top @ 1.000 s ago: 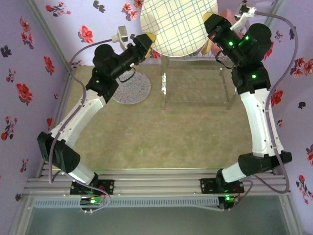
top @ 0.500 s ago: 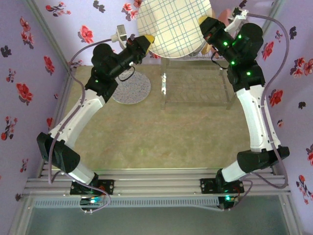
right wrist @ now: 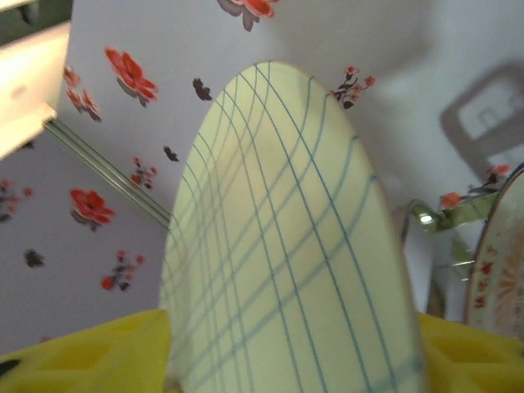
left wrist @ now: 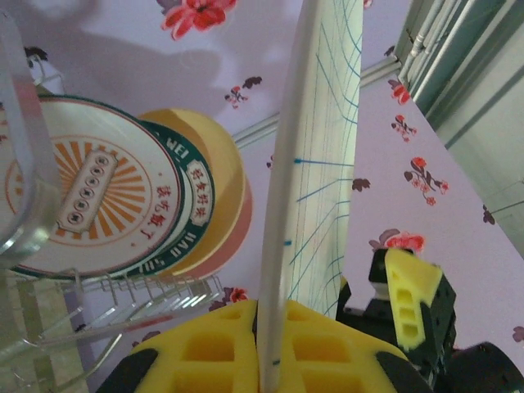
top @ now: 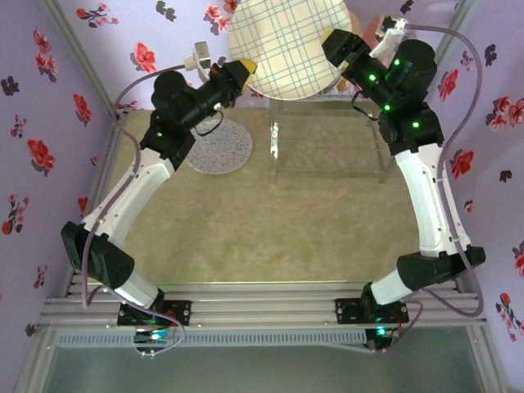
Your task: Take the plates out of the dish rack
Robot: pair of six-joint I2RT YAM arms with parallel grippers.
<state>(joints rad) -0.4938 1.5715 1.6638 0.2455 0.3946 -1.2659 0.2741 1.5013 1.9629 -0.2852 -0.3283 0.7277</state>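
We see left end effector (left wrist: 274,344) clamped on rim of round cream grid-lined plate (top: 282,41) | right end effector (top: 340,51) parted astride opposite rim | plate aloft above shiny wire dish rack (top: 327,143)

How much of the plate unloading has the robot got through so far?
One speckled plate lies on the table, beside the dish rack. The checked plate is lifted, pinched by the left gripper; the right gripper is open at its other edge. At least four plates wait in the rack.
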